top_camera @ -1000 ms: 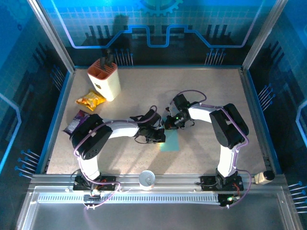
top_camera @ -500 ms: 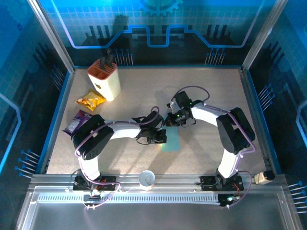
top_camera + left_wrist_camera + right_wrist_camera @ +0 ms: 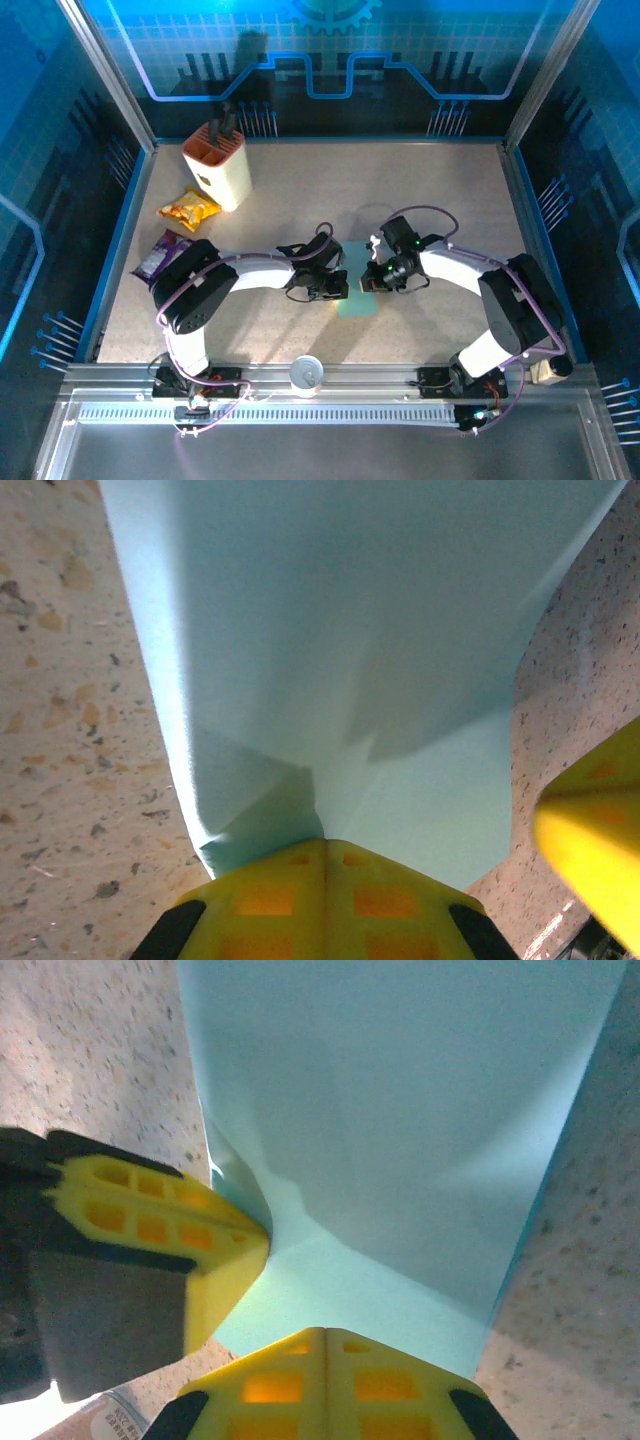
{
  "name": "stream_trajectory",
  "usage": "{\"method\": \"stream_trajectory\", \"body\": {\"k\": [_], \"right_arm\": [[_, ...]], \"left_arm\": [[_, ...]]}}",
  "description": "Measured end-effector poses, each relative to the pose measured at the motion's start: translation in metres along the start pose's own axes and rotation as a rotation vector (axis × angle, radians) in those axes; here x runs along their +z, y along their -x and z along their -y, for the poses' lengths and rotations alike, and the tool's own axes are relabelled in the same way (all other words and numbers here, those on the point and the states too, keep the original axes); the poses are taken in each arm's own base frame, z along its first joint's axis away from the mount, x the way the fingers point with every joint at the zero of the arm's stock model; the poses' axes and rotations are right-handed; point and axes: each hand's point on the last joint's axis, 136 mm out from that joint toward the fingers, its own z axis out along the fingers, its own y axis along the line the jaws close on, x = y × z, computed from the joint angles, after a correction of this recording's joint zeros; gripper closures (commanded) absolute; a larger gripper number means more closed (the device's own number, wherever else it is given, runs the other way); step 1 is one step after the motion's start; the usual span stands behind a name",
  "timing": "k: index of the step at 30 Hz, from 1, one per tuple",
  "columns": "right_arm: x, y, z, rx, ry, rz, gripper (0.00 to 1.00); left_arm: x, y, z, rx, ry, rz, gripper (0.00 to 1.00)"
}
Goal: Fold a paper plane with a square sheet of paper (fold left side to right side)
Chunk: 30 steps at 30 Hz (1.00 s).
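The square sheet of paper (image 3: 356, 296) lies mid-table as a narrow light-blue strip, folded over on itself. My left gripper (image 3: 336, 288) is shut, its tip resting on the strip's left edge. My right gripper (image 3: 373, 282) is shut too, raised just above the strip's right edge. In the left wrist view the sheet (image 3: 340, 630) runs up from my closed left gripper (image 3: 325, 842), creased and slightly puckered at the tip. One of the right gripper's fingers (image 3: 590, 830) shows beside it. In the right wrist view the sheet (image 3: 400, 1110) lies below my closed right gripper (image 3: 325, 1332). There the left gripper's fingers (image 3: 215, 1260) touch a curled edge.
A cream knife block (image 3: 218, 165) stands at the far left, with a yellow snack packet (image 3: 188, 209) and a purple snack packet (image 3: 160, 252) nearer along the left side. A white round cup (image 3: 307, 372) sits on the near rail between the arm bases.
My right gripper has moved from the strip's far end toward the near side along its right edge, and its arm has swung right. The left gripper and the paper have stayed put.
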Motion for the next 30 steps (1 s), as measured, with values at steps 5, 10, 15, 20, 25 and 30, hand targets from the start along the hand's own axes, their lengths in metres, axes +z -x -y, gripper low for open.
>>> {"method": "stream_trajectory", "body": {"k": [5,10,15,20,25,30], "right_arm": [[0.009,0.000,-0.007,-0.002,0.029,-0.001,1.00],[0.021,-0.001,-0.003,0.009,0.023,-0.023,1.00],[0.029,-0.005,0.006,0.024,0.001,-0.052,1.00],[0.029,-0.005,0.007,0.011,-0.011,-0.058,1.00],[0.029,-0.005,0.008,0.005,-0.021,-0.066,1.00],[0.030,-0.005,0.008,0.005,-0.029,-0.073,1.00]], "left_arm": [[0.000,0.000,0.000,-0.001,0.000,0.000,1.00],[0.000,0.000,0.001,-0.019,-0.002,0.000,1.00],[0.000,0.000,0.002,-0.026,-0.006,-0.002,1.00],[-0.002,0.002,0.001,-0.043,-0.020,-0.007,1.00],[-0.007,0.012,0.000,-0.057,-0.044,-0.006,1.00],[-0.014,0.028,0.011,-0.045,-0.093,0.017,1.00]]}}
